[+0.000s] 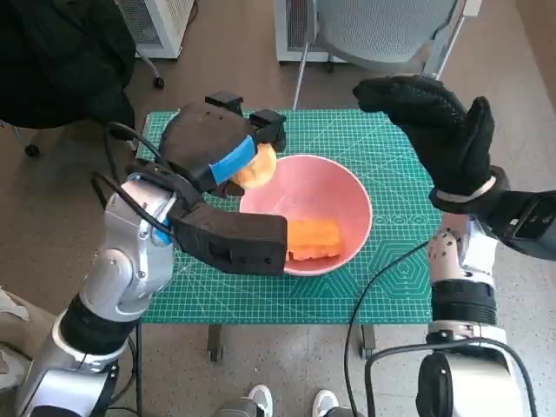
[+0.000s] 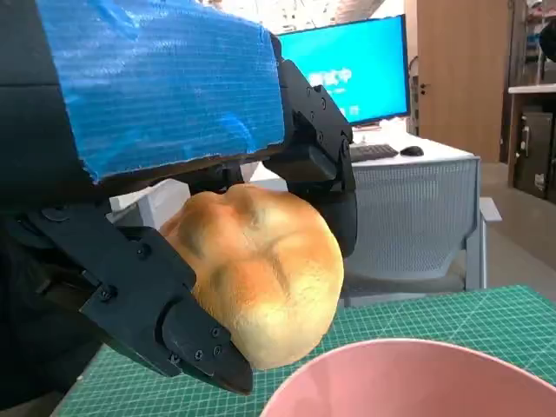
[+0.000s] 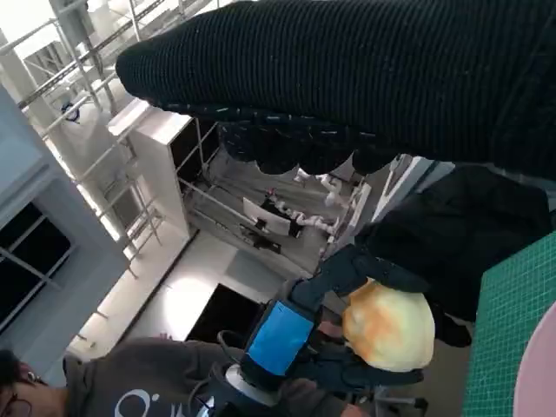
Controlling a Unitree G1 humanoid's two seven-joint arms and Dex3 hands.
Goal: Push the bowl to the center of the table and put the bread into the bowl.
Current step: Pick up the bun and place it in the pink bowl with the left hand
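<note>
- Green mat (image 1: pixel 391 287) covers the desk; pink bowl (image 1: pixel 347 195) sits mid-mat.
- Left robot hand (image 1: pixel 221 143) pinches the bun (image 1: pixel 258 167): soft, light, squashable; side grip suits.
- Right robot hand (image 1: pixel 439 122) spread, empty.

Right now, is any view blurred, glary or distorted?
Head view: sharp, evenly lit, wide-angle bending at the edges. Left wrist view: bread roll crisp, monitor bright behind. Right wrist view: tilted, glove near-black against blown-out windows.
</note>
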